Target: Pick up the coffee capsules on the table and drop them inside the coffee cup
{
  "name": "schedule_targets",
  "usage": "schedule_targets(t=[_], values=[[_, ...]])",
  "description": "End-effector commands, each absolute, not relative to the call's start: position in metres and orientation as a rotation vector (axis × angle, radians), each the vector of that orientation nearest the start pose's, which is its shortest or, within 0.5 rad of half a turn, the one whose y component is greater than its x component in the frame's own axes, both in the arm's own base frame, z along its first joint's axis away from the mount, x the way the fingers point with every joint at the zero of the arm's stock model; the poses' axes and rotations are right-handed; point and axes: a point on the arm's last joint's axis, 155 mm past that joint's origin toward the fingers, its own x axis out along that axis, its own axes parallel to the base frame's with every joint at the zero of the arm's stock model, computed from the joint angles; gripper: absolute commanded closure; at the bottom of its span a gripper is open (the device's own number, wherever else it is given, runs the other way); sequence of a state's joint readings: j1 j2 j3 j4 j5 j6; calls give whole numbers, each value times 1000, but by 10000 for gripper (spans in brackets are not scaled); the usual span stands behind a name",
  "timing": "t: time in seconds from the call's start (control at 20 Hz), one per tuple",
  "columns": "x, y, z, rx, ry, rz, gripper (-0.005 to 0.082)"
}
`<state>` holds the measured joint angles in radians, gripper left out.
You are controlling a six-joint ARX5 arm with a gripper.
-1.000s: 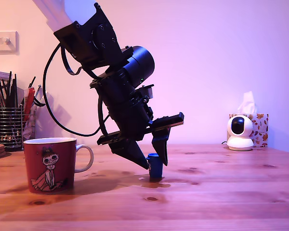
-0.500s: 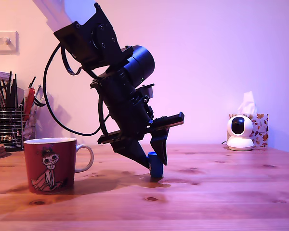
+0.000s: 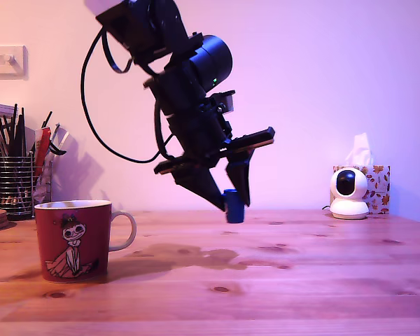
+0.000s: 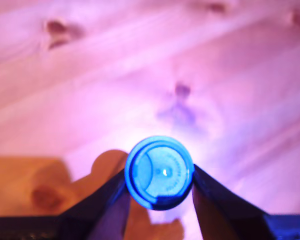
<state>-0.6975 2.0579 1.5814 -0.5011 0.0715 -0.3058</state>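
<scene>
My gripper (image 3: pixel 231 204) is shut on a blue coffee capsule (image 3: pixel 233 206) and holds it in the air above the table (image 3: pixel 301 266), near the middle of the exterior view. The wrist view shows the same capsule (image 4: pixel 160 172) end-on, pinched between both black fingers (image 4: pixel 107 197), with blurred pine boards (image 4: pixel 140 65) far below. The coffee cup (image 3: pixel 73 239), dark red with a cartoon girl and a white handle, stands on the table at the exterior view's left, well to the left of and below the gripper. A dark green-black capsule is out of view.
A metal mesh pen holder (image 3: pixel 15 183) with pens stands behind the cup at the exterior view's left. A white round camera (image 3: pixel 348 192) and a tissue box (image 3: pixel 375 183) sit at the back right. A light switch (image 3: pixel 5 60) is on the wall.
The gripper closed on the blue capsule where it stood on the table and has lifted it clear of the wood, moving slightly towards the exterior view's right. The cup has not moved.
</scene>
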Motion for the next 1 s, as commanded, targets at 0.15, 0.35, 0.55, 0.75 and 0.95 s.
schedule_targets(t=[0.15, 0.35, 0.55, 0.75, 0.95], values=[[391, -342, 73, 109, 1089, -557, 557], [390, -331, 86, 125, 1082, -545, 557], [393, -319, 107, 125, 1051, -514, 557], [390, -304, 120, 149, 1043, -467, 557], [385, -296, 128, 160, 1045, -447, 557]])
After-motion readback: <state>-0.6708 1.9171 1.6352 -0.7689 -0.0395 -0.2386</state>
